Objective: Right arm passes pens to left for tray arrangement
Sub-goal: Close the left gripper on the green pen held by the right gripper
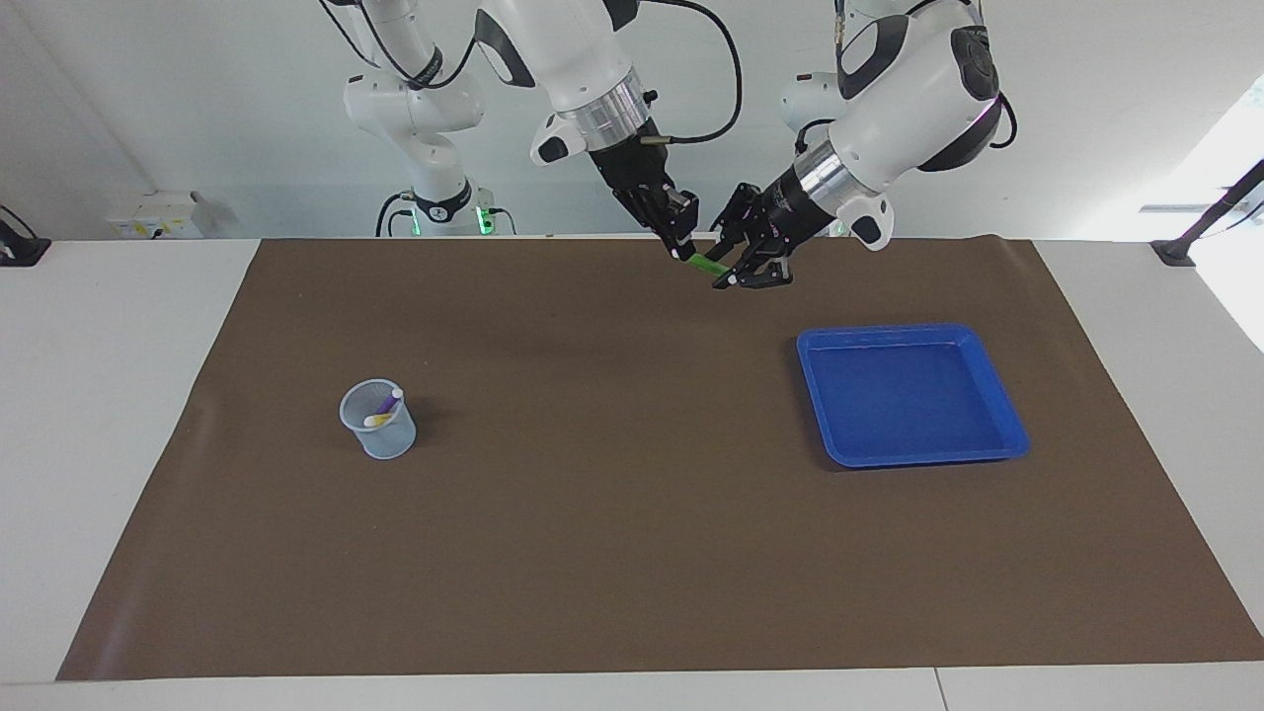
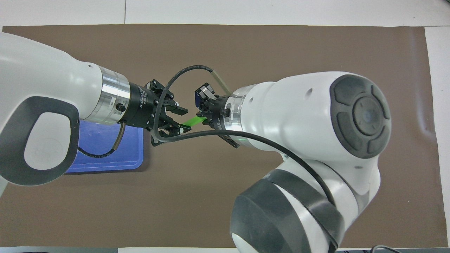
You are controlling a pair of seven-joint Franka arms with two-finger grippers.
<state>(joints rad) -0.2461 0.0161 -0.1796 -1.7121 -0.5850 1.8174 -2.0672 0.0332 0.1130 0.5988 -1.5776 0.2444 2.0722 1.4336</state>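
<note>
One green pen (image 1: 706, 263) is clamped by the right gripper (image 1: 683, 249), tilted down, over the counter (image 1: 632, 553) near the tray (image 1: 999, 400), its free end between the left gripper's (image 1: 743, 272) spread fingers. Purple and yellow pens (image 1: 383, 407) are stood in the mesh cup (image 1: 378, 420).

You've got a white tabletop (image 1: 118, 415) with a big brown mat (image 1: 632, 553) covering most of it, white showing all round the mat's edges. Just above the tabletop's robot-side edge runs a plain pale wall (image 1: 197, 118), with a white socket box (image 1: 158, 215) low on it. Bright daylight (image 1: 1229, 168) spills in near the tabletop's corner at the left arm's end.
</note>
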